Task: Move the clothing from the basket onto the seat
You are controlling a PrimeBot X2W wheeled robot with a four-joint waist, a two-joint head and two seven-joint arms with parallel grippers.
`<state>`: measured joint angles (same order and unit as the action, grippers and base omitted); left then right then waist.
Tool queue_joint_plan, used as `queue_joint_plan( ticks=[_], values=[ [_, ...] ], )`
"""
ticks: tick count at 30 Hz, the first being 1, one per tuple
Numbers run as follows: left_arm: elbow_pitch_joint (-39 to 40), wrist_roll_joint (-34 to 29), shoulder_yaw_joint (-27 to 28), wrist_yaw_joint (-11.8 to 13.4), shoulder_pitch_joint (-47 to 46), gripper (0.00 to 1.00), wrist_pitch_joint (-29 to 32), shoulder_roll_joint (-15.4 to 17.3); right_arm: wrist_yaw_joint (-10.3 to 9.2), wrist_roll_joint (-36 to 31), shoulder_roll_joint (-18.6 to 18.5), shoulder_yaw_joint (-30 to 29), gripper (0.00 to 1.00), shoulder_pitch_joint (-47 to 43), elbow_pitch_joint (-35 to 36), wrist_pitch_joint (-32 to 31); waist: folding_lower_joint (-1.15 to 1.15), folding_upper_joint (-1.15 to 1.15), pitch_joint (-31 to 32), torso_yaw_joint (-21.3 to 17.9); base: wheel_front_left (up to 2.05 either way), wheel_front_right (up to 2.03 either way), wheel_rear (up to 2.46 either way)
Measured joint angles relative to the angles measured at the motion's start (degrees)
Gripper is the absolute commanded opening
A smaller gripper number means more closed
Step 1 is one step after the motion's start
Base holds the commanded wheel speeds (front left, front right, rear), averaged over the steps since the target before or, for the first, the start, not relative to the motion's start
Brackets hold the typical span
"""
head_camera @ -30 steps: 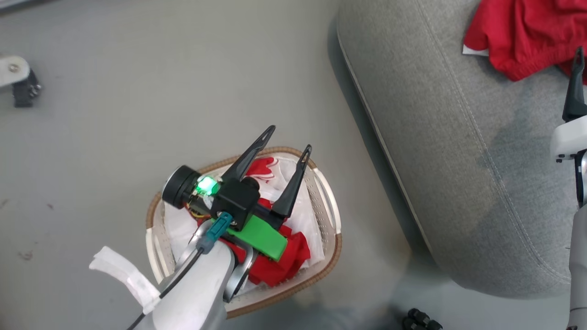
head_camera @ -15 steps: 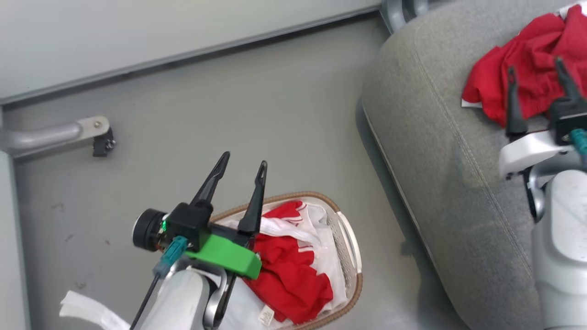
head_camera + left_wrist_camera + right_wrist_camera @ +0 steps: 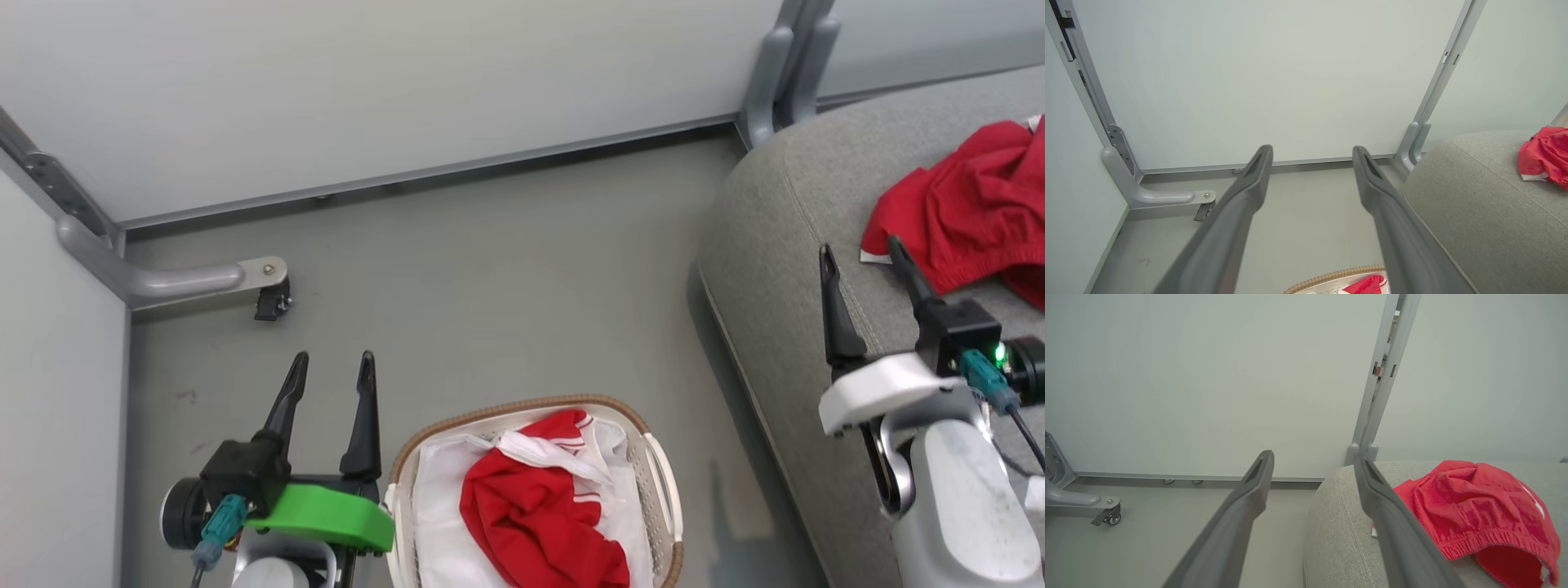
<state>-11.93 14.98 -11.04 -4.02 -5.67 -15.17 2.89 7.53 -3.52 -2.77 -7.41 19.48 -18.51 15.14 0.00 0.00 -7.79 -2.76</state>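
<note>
Roughly half done: a plain red garment [image 3: 963, 220] lies on the seat [image 3: 767, 245], and a red-and-white striped garment [image 3: 531, 506] is left in the basket [image 3: 522, 406].
Nearest, the striped garment sits bunched in the basket on the floor [image 3: 490, 261], with the left gripper [image 3: 335, 357] just beside the basket's left rim, fingers apart and empty. Farther off, the right gripper [image 3: 860, 247] hovers over the seat's basket-side edge, fingers apart and empty. Beyond it, the plain garment lies near the seat's rounded corner.
</note>
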Motion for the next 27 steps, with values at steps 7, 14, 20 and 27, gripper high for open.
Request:
queue_joint_plan(
  ticks=[7,14,20,27],
  values=[
    [0.55,1.13,1.99,0.58,3.82,1.00,0.00,0.00,0.00,4.35,0.00,0.48,1.00,-6.81,0.54,0.00,0.00,0.00,2.74,2.15,0.00,0.00,0.00],
    [0.60,2.12,3.65,1.00,6.65,1.00,0.00,-0.02,0.00,4.41,-0.03,1.15,1.00,-11.77,0.64,0.00,0.00,0.00,5.14,3.20,0.00,0.00,0.00],
    [0.27,2.08,3.67,0.99,7.10,1.00,0.00,-0.03,0.00,4.80,-0.01,2.64,1.00,-13.25,0.33,0.00,0.00,0.00,6.01,3.34,0.00,0.00,0.00],
    [-0.51,1.85,3.42,0.67,7.16,1.00,0.00,-0.03,0.00,4.99,-0.01,3.80,1.00,-13.32,0.26,0.00,0.00,0.00,6.30,3.15,0.00,0.00,0.00]
  ],
)
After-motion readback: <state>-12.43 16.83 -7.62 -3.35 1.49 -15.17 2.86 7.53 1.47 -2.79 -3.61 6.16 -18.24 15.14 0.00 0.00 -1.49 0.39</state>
